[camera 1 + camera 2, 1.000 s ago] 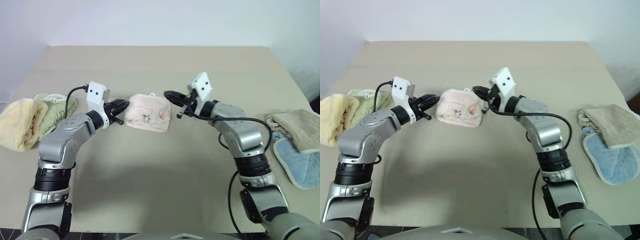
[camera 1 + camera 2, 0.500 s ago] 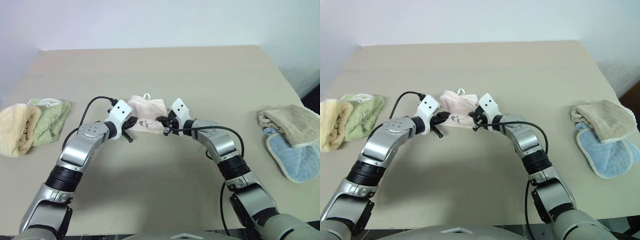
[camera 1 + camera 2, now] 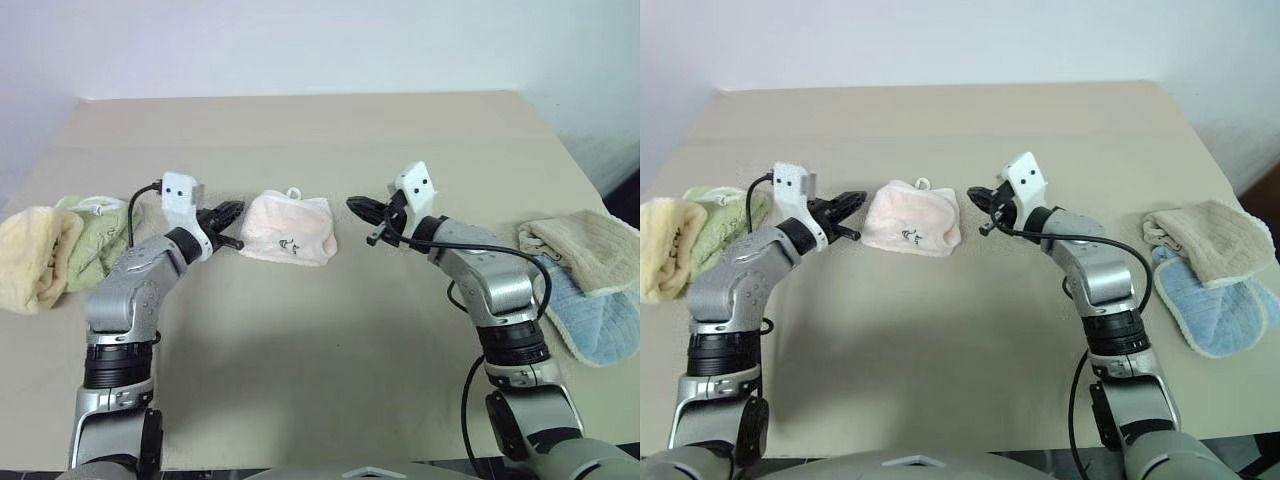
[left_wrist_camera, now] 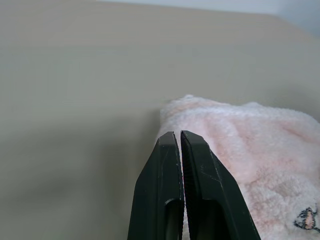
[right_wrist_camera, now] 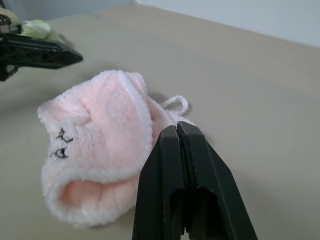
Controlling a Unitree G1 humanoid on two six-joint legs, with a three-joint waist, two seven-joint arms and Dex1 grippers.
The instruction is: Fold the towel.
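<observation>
The towel [image 3: 291,228], pale pink terry with a black scribble and a small loop at its far edge, lies folded in a soft bundle on the table's middle. My left gripper [image 3: 239,209] hovers just off its left side, shut and empty, pointing at it. Off the towel's right side, a small gap away, my right gripper [image 3: 354,204] is also shut with nothing in it. The left wrist view has the closed fingers [image 4: 170,150] just short of the towel [image 4: 250,145]. In the right wrist view the towel [image 5: 100,140] lies beyond the closed fingers [image 5: 192,150].
A fluffy yellow towel [image 3: 35,250] and a green cloth [image 3: 100,232] lie at the table's left edge. A beige towel [image 3: 590,250] over a blue cloth [image 3: 585,325] sits at the right edge. The tan table [image 3: 320,350] is bare in front.
Half a second ago both grippers were pressed against the towel's near side. They have since drawn apart, left to the left and right to the right. The towel stays on the table.
</observation>
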